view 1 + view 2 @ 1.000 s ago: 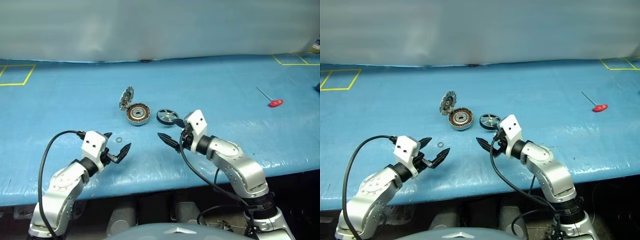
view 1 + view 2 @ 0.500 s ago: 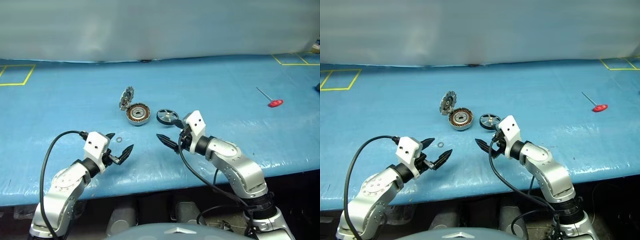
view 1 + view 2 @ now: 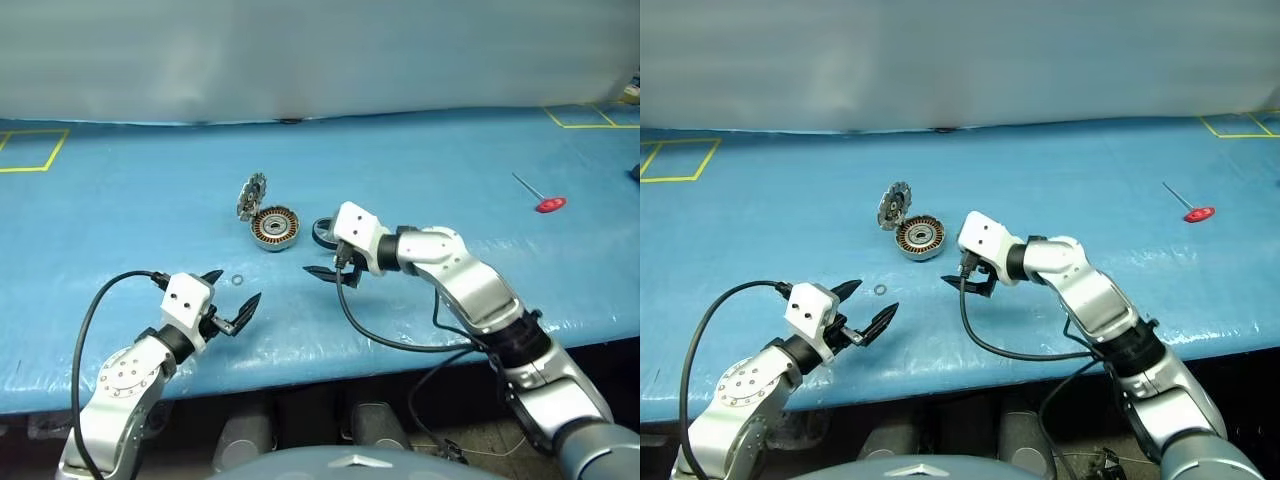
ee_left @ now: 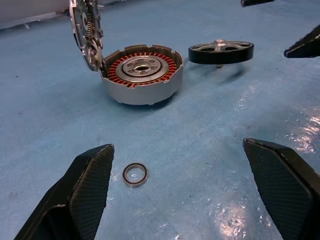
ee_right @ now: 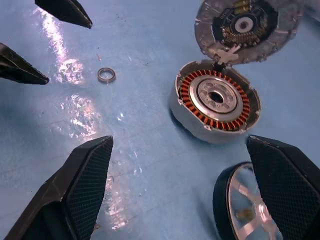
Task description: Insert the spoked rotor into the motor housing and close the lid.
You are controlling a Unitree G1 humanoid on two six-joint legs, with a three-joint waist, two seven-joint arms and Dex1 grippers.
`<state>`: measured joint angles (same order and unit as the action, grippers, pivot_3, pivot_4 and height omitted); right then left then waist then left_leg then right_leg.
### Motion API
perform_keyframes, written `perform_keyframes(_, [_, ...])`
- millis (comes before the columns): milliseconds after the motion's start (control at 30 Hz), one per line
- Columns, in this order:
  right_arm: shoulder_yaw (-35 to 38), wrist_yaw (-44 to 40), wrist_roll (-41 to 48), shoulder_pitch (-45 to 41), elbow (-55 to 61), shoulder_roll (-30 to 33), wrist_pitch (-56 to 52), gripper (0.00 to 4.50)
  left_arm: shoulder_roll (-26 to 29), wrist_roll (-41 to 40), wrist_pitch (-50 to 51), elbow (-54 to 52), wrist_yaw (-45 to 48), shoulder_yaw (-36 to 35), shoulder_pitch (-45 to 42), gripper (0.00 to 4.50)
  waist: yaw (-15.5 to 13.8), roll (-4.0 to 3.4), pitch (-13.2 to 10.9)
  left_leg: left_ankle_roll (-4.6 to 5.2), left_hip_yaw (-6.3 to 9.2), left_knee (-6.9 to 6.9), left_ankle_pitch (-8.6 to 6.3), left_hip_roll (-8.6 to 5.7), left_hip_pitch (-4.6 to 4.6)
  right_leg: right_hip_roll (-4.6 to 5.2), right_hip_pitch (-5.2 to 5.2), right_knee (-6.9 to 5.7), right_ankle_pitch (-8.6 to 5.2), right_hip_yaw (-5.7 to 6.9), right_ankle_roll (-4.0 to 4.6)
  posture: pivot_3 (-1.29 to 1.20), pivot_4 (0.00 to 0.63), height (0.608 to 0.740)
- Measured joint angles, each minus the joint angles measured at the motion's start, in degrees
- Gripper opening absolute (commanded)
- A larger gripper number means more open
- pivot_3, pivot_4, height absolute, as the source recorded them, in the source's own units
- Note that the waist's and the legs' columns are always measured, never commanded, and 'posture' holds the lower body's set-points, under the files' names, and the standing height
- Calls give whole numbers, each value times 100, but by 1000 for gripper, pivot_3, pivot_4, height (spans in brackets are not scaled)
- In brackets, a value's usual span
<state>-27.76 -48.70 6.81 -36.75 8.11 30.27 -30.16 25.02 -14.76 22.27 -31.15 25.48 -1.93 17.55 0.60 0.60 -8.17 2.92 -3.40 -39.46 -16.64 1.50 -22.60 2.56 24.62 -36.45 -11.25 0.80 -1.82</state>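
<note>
Spoked rotor [image 5: 242, 202] beside right fingers [image 5: 282, 190] (untouched).

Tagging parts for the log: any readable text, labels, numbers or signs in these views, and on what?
None readable.
Lid: small components inside, no legible marking.
Motor housing, spoked rotor: bare metal, no print.
Blue table cover: only yellow tape outlines, no characters.

The spoked rotor [image 3: 322, 232], just beside the motor housing [image 3: 275, 228], is mostly hidden behind the right gripper [image 3: 328, 270] in the head views. In the right wrist view, the picture's edge cuts the rotor off.
</note>
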Motion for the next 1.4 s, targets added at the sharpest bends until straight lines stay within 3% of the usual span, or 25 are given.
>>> perform_keyframes(367, [-1302,-1404,-1448,-2096,-2746,-818,1589,4476,-149,121,-252,43,-144,6,277,4500,30,-11,-9,-1,-4,5,0,1,-5,3,5,6,0,3,1,0,150,740])
perform_keyframes(800, [-1676,-2244,-2560,-3502,-5605,-2135,3063,4476,-337,247,-442,32,-305,32,611,4500,75,-22,-16,-19,-1,22,10,0,-3,16,9,6,-6,15,15,0,150,740])
perform_keyframes(1100, [-1506,-1598,-3118,-4025,-7166,-2589,3439,4476,-462,331,-529,-42,-336,83,768,4500,123,-27,-20,-42,-5,36,23,-3,-12,54,38,-27,-18,20,34,0,150,740])
perform_keyframes(1400, [-1076,-1080,-3122,-4136,-7539,-2893,3735,4476,-468,337,-529,-47,-372,147,817,4500,157,-27,-21,-41,-3,39,23,-1,-14,50,53,-50,-22,18,41,0,150,740])
